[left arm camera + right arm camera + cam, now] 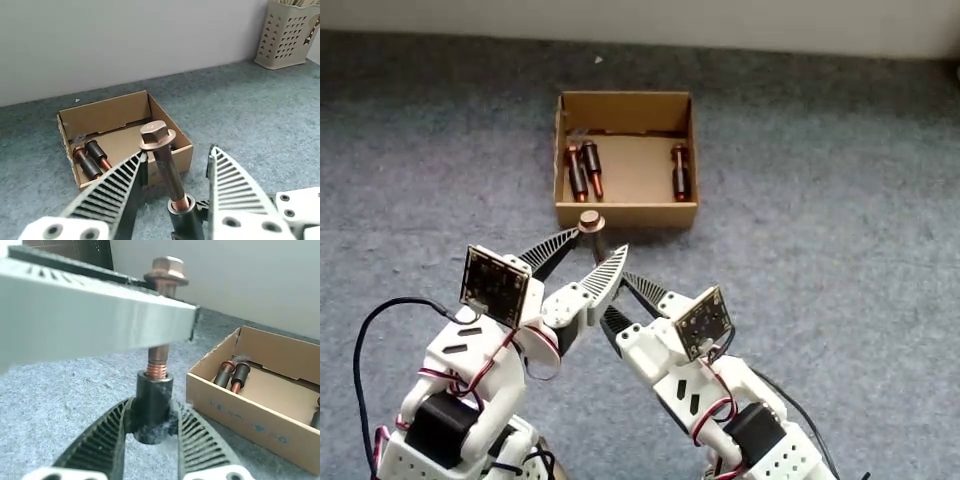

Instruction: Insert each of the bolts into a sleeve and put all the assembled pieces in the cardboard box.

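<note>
Copper-coloured hex-head bolt [162, 160] stands nearly upright, its lower end inside a short black cylindrical sleeve [154, 390], just in front of the open brown cardboard box [625, 213]. My right gripper [152, 412] is clamped on the sleeve. My left gripper [178, 154] is spread wide, one finger on either side of the bolt. Three assembled pieces [592, 168] lie in the box.

I see a copper-coloured hex-flange bolt [165, 170] standing upright, its shank partly down in a black cylindrical sleeve [154, 390] and its head well above it. My right gripper [151, 412] pinches the sleeve, just in front of the open brown cardboard box [625, 213]. In the box lie three assembled pieces: a pair of them [584, 172] side by side at one end, a single one [680, 172] at the other.
</note>
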You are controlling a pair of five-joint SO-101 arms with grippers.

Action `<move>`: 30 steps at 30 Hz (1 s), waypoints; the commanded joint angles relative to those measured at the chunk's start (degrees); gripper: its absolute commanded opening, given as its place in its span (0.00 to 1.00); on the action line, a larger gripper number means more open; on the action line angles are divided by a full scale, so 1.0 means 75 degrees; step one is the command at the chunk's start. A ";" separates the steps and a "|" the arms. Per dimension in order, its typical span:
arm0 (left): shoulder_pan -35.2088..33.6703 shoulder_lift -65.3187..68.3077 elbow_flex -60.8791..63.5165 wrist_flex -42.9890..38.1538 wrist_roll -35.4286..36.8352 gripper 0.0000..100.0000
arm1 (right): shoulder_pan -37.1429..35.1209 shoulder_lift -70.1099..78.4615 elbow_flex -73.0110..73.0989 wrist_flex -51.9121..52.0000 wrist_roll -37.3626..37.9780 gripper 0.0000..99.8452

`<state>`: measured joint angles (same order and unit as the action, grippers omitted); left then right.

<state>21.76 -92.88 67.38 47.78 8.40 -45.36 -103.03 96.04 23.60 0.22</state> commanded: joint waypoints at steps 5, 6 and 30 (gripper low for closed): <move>-0.0451 -0.0064 -0.1096 0.1114 0.0012 0.23 | 0.0275 -0.0170 0.1049 -0.0229 0.0059 0.00; -0.0428 -0.0064 -0.1377 0.1453 0.0012 0.23 | 0.0381 -0.0170 0.1049 -0.0229 0.0047 0.00; -0.4718 -0.0064 0.0697 0.2075 -0.1184 0.13 | 0.2432 -0.0064 0.0428 0.0182 -0.0422 0.00</move>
<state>-7.25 -93.58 65.63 65.19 4.26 -28.40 -103.03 96.04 23.60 -1.19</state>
